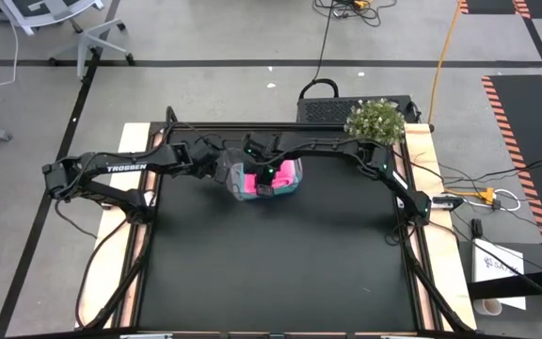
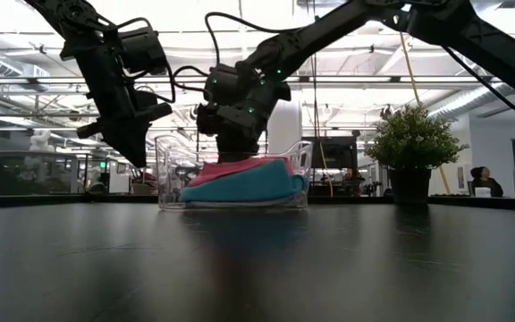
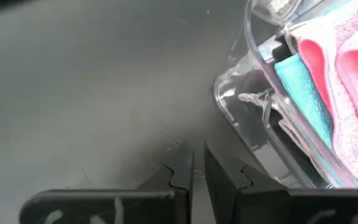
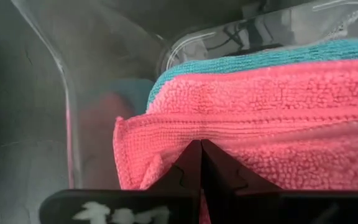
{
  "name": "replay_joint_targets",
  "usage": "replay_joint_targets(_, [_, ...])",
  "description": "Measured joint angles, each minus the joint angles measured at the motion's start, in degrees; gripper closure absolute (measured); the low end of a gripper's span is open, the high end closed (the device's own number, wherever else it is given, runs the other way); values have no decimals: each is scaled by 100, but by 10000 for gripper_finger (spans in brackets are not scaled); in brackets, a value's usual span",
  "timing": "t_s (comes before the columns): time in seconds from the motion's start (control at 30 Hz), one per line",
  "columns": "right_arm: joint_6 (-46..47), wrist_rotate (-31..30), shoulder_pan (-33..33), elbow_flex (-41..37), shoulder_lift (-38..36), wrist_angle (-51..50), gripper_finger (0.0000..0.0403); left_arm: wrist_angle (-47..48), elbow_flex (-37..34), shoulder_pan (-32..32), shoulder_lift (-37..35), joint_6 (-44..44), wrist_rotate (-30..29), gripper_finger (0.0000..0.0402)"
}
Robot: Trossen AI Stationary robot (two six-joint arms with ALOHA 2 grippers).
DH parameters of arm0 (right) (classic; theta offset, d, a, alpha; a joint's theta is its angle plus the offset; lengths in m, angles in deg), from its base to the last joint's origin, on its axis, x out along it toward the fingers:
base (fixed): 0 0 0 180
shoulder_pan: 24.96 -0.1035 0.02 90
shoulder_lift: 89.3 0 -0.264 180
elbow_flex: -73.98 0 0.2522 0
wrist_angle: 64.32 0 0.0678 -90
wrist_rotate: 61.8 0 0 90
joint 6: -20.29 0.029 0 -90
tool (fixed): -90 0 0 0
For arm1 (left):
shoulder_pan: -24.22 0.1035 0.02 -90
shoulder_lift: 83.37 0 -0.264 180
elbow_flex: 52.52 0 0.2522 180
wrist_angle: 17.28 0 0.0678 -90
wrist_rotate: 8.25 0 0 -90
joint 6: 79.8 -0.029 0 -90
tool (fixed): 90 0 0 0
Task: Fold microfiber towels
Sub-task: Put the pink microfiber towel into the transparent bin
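- The left gripper [image 1: 222, 175] hangs just beside the left wall of the clear tub [image 2: 170, 170], near the middle of the table's far edge. Its fingers [image 3: 182, 177] are nearly together with a thin slit between them, and nothing is in them.
- The tub holds the towels: a pink towel [image 4: 260, 118] lies on top of a teal towel [image 2: 240, 188], both bunched rather than laid flat. A pale strip shows under the teal one in the low view, but I cannot tell whether it is a third cloth.
- The right gripper [image 1: 266, 179] is down inside the tub with its fingers closed over the pink towel and nothing between them.
- The black table [image 1: 280, 273] carries no folded towel anywhere, so I judge the task barely begun: no cloth is gripped or lifted out yet, and spreading and folding of every towel is left.
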Motion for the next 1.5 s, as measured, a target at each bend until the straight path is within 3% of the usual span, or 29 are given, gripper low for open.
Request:
replay_joint_targets(0.27, [224,121,15,-177,-79,51,403,-9,0,-1,0,-3,8,366])
replay_joint_targets(0.57, [148,-139,57,-164,-1016,559,403,-90,4,-3,-2,-26,35,366])
replay_joint_targets(0.97, [-516,-776,218,-177,-358,798,403,-19,4,-5,-2,-26,84,366])
replay_joint_targets(1.5, [-532,-836,390,-151,147,1299,403,-13,4,-10,-2,-36,82,366])
